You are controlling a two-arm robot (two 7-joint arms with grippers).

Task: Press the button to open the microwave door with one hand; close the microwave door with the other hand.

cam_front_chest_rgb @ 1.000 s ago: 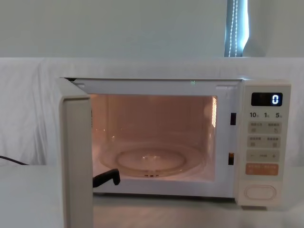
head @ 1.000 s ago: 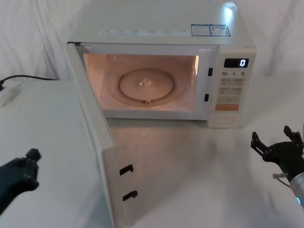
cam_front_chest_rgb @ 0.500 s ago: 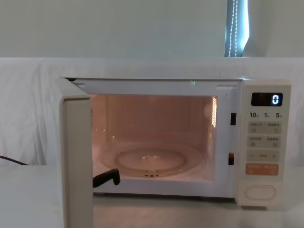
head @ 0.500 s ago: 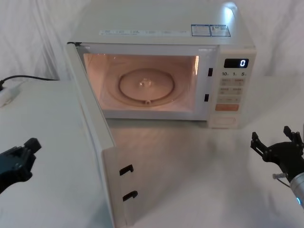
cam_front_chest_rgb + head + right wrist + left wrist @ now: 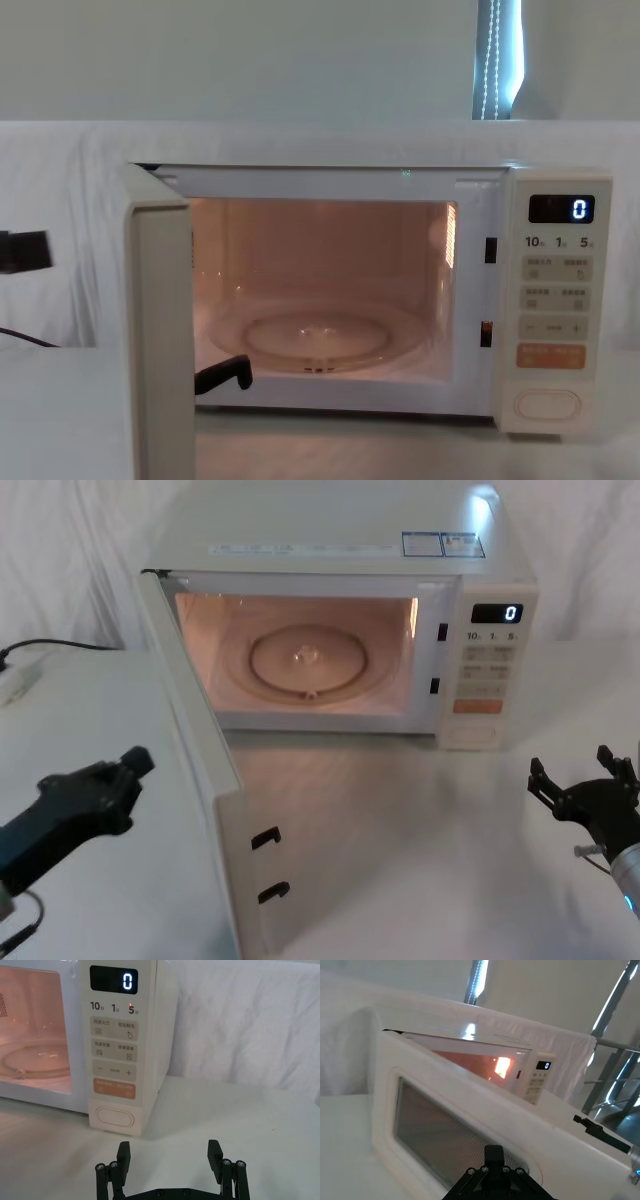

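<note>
- Since the microwave door (image 5: pixel 205 780) is swung wide out toward me in the head view and the inside is lit up, I'd call the opening half done; closing is what's left. My left gripper (image 5: pixel 130 765) sits just outside the door's outer face, near it but not touching as far as I can see. Can't tell how its fingers are set. My right gripper (image 5: pixel 585 780) hangs low off to the right, well apart from the microwave, fingers spread wide.
- From my left wrist, the door's window (image 5: pixel 445 1140) is right in front of me, so I'm lined up for a push.
- From my right wrist, the button (image 5: pixel 115 1118) is straight ahead at the foot of the control panel (image 5: pixel 115 1045), untouched, with my open fingers (image 5: pixel 123 1156) well back from it.
- From the chest, the door (image 5: pixel 160 330) stands edge-on, fully open.
</note>
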